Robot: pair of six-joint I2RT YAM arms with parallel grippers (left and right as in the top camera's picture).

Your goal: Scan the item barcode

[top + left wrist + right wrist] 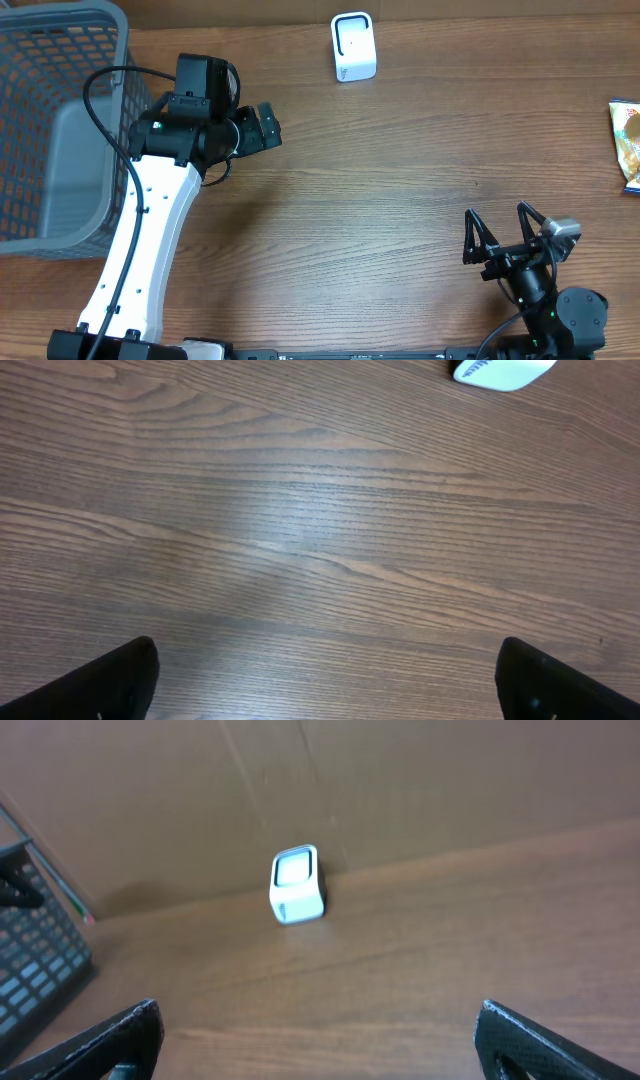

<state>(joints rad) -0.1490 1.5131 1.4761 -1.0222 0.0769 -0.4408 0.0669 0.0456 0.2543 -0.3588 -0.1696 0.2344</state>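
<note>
The right gripper (pixel 500 232) (pixel 320 1040) is hovering over the near right part of the table (pixel 400 220). Its jaws are standing wide open and are holding nothing. The left gripper (pixel 258 128) (pixel 340 680) is hovering over the far left part of the table, also wide open and empty, with its fingers pointing to the right.

The snack packet (pixel 627 145) is lying flat at the right edge of the table, and the frame is cutting part of it. Its long axis is seeming to run from the far side toward the robot. A barcode is not showing on it.

The packet is lying to the right of the right gripper and farther back, well apart from it, with only bare wood between them.

The white scanner (pixel 353 47) (pixel 500 370) (pixel 298 883) is standing at the far edge, against the brown wall (pixel 400 780), and its window is facing up. A grey basket (pixel 60 60) (pixel 30 960) is sitting at the far left, just beside the left arm.
</note>
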